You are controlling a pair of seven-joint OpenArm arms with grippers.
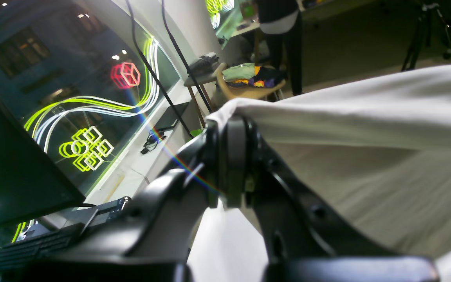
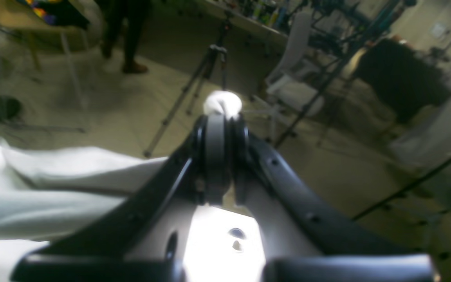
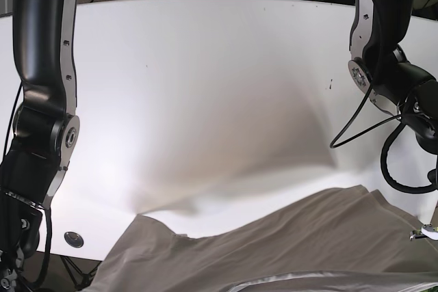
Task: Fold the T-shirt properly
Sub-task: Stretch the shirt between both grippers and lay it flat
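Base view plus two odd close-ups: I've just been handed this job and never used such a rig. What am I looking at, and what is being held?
The machine has two black arms standing at a white table. The base view looks down at that table from opposite the robot; the arm on its right is the robot's left. A pale T-shirt is lifted up close to that camera, filling the bottom of the picture.

The two close-ups come from cameras mounted on the wrists, looking along each hand. The left hand is shut on an edge of the shirt, which stretches away to the right. The right hand is shut on a bunched bit of the same cloth. Behind both is only the room.
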